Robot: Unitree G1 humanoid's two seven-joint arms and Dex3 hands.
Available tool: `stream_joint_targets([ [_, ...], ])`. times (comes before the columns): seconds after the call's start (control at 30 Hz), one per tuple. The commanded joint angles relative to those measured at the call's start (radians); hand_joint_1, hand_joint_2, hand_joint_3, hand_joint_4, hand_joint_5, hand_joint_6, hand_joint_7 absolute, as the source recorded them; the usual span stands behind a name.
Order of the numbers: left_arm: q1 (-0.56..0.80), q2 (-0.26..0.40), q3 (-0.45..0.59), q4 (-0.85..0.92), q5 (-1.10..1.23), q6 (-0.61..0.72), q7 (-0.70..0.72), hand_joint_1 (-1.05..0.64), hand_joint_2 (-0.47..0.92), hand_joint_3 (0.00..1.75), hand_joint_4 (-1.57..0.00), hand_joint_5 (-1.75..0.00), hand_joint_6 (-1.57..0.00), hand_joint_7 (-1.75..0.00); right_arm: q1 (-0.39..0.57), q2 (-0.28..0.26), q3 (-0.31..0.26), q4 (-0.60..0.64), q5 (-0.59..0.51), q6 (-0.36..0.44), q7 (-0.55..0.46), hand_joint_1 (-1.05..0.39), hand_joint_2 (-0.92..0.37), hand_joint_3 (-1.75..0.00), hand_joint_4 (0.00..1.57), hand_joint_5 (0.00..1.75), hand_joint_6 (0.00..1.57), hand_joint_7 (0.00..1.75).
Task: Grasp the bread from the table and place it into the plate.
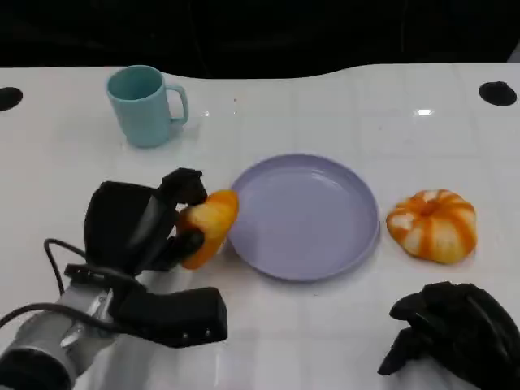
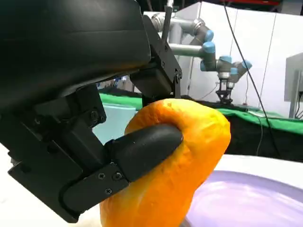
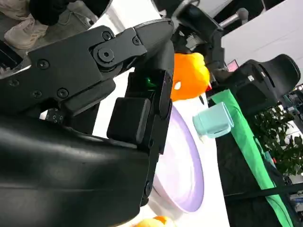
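Grasp done, placing left: bread (image 1: 208, 225) gripped in the left hand (image 1: 138, 227) fingers (image 2: 142, 149) just beside the plate (image 1: 305, 215) rim, not yet over it; right hand (image 1: 455, 337) fingers curled, holding nothing.

Robotics laboratory: white table (image 1: 341, 106) as test bench; behind it, an industrial robot arm (image 2: 208, 47) with blue joints, white partition panels (image 2: 265, 52), green cloth (image 2: 265, 120), hanging cables (image 2: 246, 71).

White tiled table (image 1: 325, 341), dark backdrop (image 1: 260, 32)
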Motion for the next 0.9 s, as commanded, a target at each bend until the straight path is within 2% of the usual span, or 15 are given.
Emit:
stream_joint_targets([
  [0.03,-0.063,-0.027,-0.011,0.066,0.014,-0.026,0.043,-0.87,0.78,1.50,-1.57,-1.75,-1.57,-1.75,-0.007,-0.007,-0.003,0.011,0.001,-0.011,-0.001,-0.74,-0.75,0.00,1.57,0.32,1.57,0.10],
  [0.13,-0.083,-0.044,-0.017,0.107,0.015,-0.044,0.061,-0.95,0.88,1.46,-1.57,-1.75,-1.57,-1.75,-0.006,-0.005,-0.003,0.010,-0.001,-0.013,-0.005,-0.74,-0.75,0.00,1.57,0.32,1.57,0.10],
  [0.23,-0.090,-0.046,-0.022,0.119,0.024,-0.038,0.077,-0.99,0.91,1.47,-1.57,-1.75,-1.57,-1.75,-0.007,-0.005,-0.004,0.009,0.002,-0.008,-0.006,-0.74,-0.75,0.00,1.57,0.33,1.57,0.10],
  [0.4,-0.111,-0.049,-0.035,0.129,0.050,-0.047,0.131,-0.98,0.92,1.49,-1.57,-1.75,-1.57,-1.75,-0.011,-0.009,-0.004,0.015,-0.001,-0.015,-0.003,-0.74,-0.75,0.00,1.57,0.33,1.57,0.11],
  [0.53,-0.164,-0.066,-0.065,0.177,0.066,-0.093,0.139,-1.00,0.92,1.43,-1.57,-1.75,-1.57,-1.75,-0.016,-0.011,-0.006,0.030,-0.003,-0.028,0.000,-0.75,-0.76,0.00,1.57,0.35,1.57,0.11],
  [0.8,-0.279,-0.145,-0.136,0.315,0.081,-0.107,0.080,-1.05,0.92,1.29,-1.57,-1.75,-1.57,-1.75,-0.023,-0.014,-0.007,0.042,-0.005,-0.030,-0.004,-0.76,-0.75,0.00,1.57,0.36,1.57,0.12],
  [0.9,-0.308,-0.173,-0.151,0.348,0.078,-0.098,0.056,-1.05,0.92,1.29,-1.57,-1.75,-1.57,-1.75,-0.018,-0.014,-0.003,0.032,-0.012,-0.031,-0.012,-0.76,-0.76,0.00,1.57,0.36,1.57,0.13],
])
